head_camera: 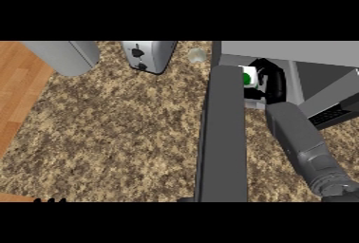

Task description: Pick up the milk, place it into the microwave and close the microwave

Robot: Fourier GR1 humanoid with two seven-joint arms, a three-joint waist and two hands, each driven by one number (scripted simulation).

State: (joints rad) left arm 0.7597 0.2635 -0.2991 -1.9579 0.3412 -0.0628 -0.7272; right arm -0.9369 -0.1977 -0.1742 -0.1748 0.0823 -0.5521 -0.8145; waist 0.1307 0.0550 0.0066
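Speckled brown granite forms the counter [119,137], with the left hand [51,200] showing only as dark fingertips at the lower left edge, so whether it is open cannot be told. The open microwave door [223,137] stands edge-on at centre. Beyond it the right hand [272,83] curls around the white and green milk [250,78] at the microwave [294,54] opening, with a toaster [148,54] further left.
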